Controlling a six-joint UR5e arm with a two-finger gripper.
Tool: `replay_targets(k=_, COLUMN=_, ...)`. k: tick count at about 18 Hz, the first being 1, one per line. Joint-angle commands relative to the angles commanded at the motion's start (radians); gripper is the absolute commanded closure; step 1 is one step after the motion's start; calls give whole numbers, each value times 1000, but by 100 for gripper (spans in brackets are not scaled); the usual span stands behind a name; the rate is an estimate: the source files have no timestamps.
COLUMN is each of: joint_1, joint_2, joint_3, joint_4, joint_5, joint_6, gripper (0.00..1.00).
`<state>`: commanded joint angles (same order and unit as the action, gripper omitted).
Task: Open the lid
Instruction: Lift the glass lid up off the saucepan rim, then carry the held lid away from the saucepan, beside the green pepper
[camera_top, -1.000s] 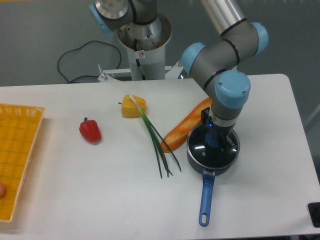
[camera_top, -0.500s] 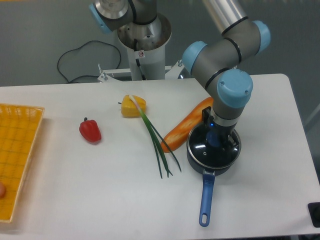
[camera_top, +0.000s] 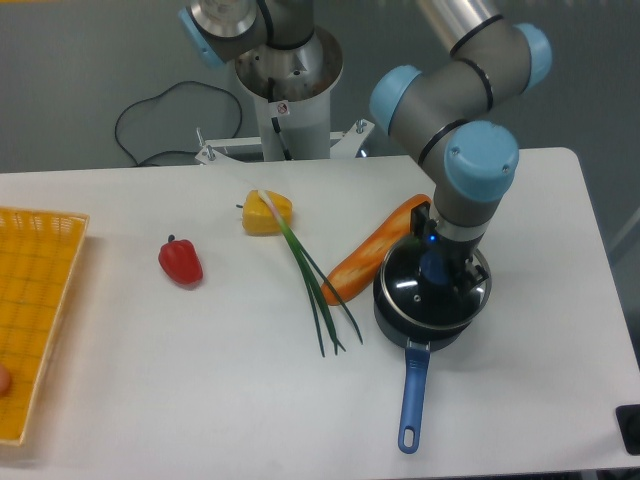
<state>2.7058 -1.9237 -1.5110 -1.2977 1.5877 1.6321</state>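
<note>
Because my wrist hangs right over it, the blue knob (camera_top: 432, 268) of the lid (camera_top: 420, 292) is mostly hidden, and only a small blue part shows between my fingers (camera_top: 465, 281). My gripper (camera_top: 436, 270) is closed on this knob, as far as I can see, with one finger at each side. The glass of the lid is hard to make out against the dark pan (camera_top: 425, 322); I see mainly its thin metal rim and some bright spots. The far end of the bread (camera_top: 372, 251) goes behind my arm and behind the pan. The basket (camera_top: 30, 310) is cut off at the left edge of the picture, and a dark thing at the lower right corner is cut off too, so I cannot tell what it is. Compared with half a second ago, the lid is now higher and a little to the right; its rim no longer sits on the pan and stands clear above the pan's rim, still over the pan. My wrist has risen with it. The red pepper (camera_top: 181, 261), the yellow pepper (camera_top: 268, 213), the green onion (camera_top: 314, 281) and the pan with its blue handle (camera_top: 412, 394) have not moved.
</note>
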Motion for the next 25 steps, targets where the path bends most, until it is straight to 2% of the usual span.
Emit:
replay_targets(k=5, joint_1=48, joint_2=15, joint_3=0, joint_4=-17, joint_5=0, joint_6=90, gripper=38)
replay_targets(k=14, joint_1=110, joint_2=14, joint_3=-3, joint_4=-14, joint_5=0, joint_6=192, gripper=38)
replay_targets(k=22, joint_1=212, joint_2=14, joint_3=-29, joint_4=-6, joint_5=-11, joint_6=350, gripper=38)
replay_targets(k=25, joint_1=229, joint_2=15, joint_3=-35, joint_4=-5, joint_5=-11, joint_6=371, gripper=38)
